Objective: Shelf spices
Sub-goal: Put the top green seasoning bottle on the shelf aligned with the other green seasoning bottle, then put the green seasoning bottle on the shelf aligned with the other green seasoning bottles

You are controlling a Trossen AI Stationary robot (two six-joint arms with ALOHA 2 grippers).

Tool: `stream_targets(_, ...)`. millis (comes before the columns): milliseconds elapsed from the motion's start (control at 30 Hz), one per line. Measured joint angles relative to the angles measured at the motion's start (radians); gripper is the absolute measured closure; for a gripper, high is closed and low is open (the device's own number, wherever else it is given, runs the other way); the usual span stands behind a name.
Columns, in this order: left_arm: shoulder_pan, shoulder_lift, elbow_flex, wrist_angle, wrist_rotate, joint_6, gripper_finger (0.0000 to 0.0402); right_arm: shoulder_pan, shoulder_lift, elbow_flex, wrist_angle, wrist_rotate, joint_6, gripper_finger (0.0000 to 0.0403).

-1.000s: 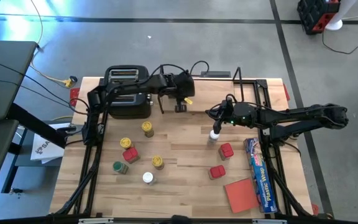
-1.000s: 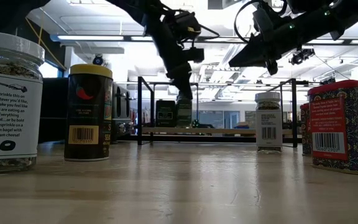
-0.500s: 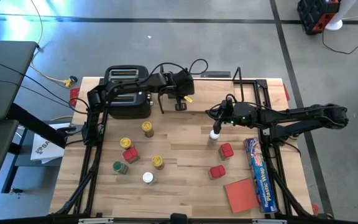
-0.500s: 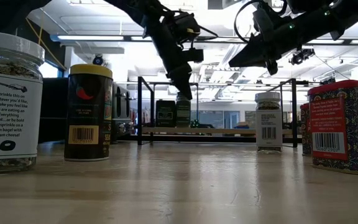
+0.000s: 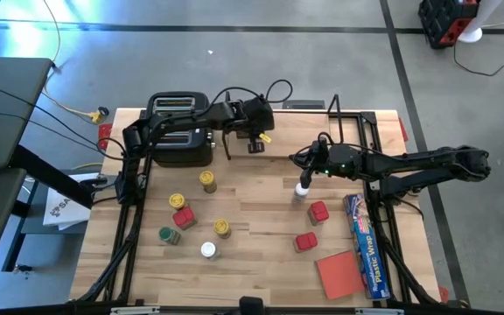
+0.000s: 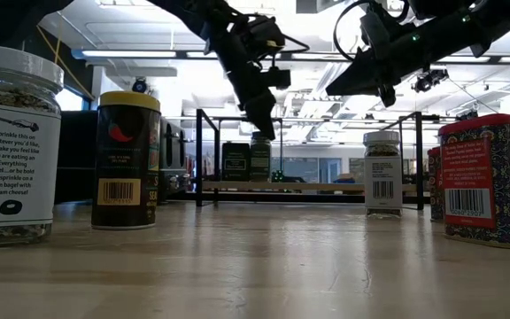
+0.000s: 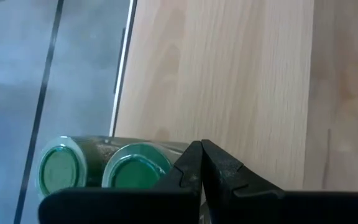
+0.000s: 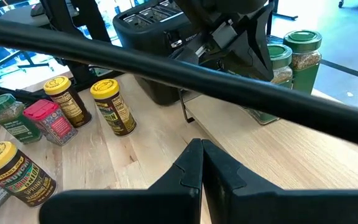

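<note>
Two jars (image 7: 98, 174) stand side by side on the shelf (image 7: 229, 81).

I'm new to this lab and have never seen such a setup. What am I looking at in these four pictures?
Two dark robot arms work at a wooden table. One picture looks straight down, one looks level across the tabletop, and two come from cameras on the wrists. The left gripper hangs over the shelf, where two green-lidded jars stand. The right gripper hovers above a white-lidded jar. Both have their fingers shut and hold nothing. More spices, a toaster, a red pad and a plastic-wrap box lie around.
</note>
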Motion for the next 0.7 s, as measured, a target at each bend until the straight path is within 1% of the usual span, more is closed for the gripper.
stream_targets(133,-0.009,-0.003,0.000,0.007,-0.002,-0.001,0.0401,0.000,0.000,0.000,0.000,0.000,0.000,0.0403)
stream_targets(233,-0.038,-0.030,0.000,-0.003,-0.025,-0.001,0.0401,0.000,0.000,0.000,-0.001,0.000,0.000,0.0403)
stream_targets(300,-0.073,-0.070,0.000,-0.017,-0.041,-0.010,0.0401,0.000,0.000,0.000,-0.002,0.000,0.000,0.0403)
stream_targets(400,-0.141,-0.154,0.002,-0.084,-0.054,-0.057,0.0401,0.000,0.000,0.000,-0.007,0.000,0.000,0.0403)
stream_targets(467,-0.196,-0.219,0.002,-0.154,-0.062,-0.122,0.0401,0.000,0.000,0.000,-0.011,0.000,0.000,0.0403)
stream_targets(533,-0.260,-0.284,0.002,-0.238,-0.089,-0.219,0.0401,0.000,0.000,0.000,-0.015,0.000,-0.003,0.0403)
stream_targets(633,-0.379,-0.363,0.002,-0.390,-0.179,-0.418,0.0401,0.000,0.000,0.000,-0.015,0.000,-0.025,0.0403)
stream_targets(700,-0.465,-0.406,0.002,-0.509,-0.247,-0.584,0.0401,0.000,0.000,0.000,-0.015,0.000,-0.031,0.0403)
